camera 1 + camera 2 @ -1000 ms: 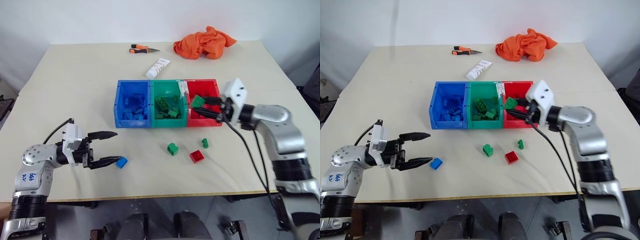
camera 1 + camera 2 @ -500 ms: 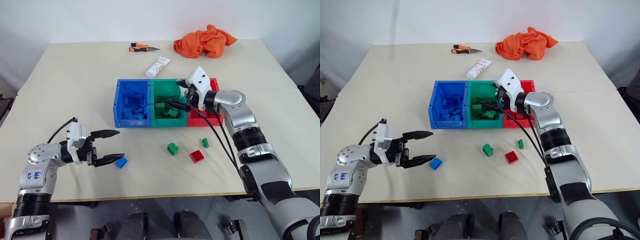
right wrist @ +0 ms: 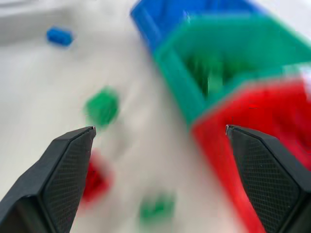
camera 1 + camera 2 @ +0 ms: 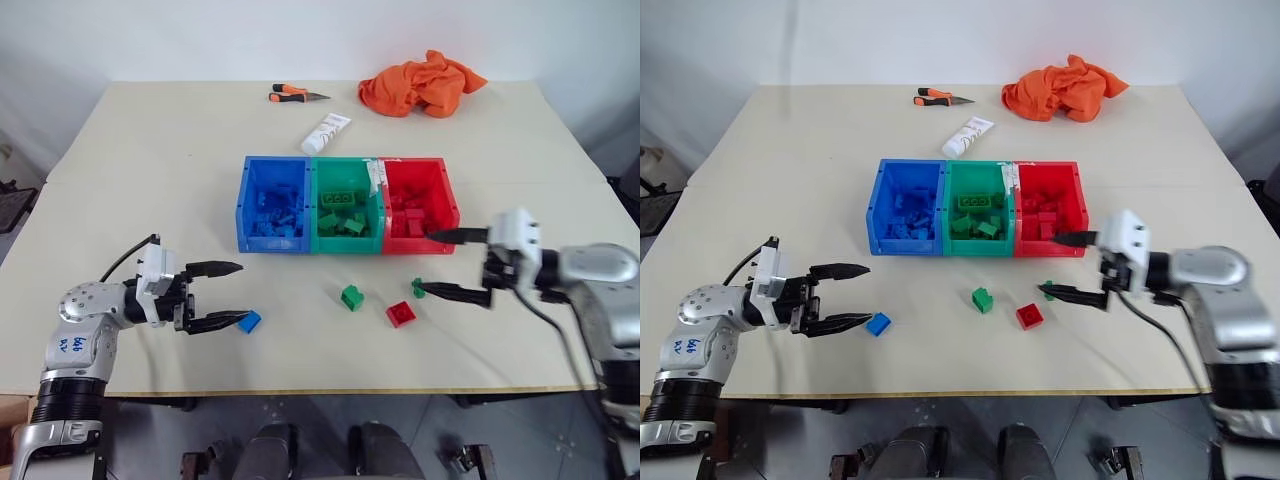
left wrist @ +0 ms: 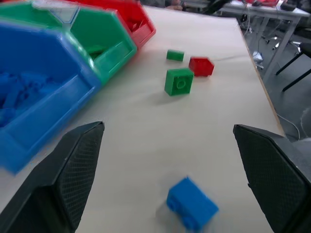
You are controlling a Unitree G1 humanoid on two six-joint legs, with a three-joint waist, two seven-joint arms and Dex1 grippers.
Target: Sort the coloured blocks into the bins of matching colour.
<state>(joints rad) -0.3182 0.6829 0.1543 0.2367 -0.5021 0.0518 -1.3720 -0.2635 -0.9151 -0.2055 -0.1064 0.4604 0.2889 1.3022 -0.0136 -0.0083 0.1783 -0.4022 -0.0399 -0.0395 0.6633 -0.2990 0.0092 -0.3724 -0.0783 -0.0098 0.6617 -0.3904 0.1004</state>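
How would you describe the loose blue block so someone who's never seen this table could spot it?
Find the three joined bins mid-table; four loose blocks lie on the table in front of them. The blue block lies alone toward the robot's left, at the fingertips of the open left gripper, the only loose one that's blue.

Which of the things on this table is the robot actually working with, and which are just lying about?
Part of the job:
- small blue plastic brick
- two small green plastic bricks
- small red plastic brick
- joined blue, green and red plastic bins

Lying about:
- crumpled orange cloth
- orange-handled pliers
- white tube
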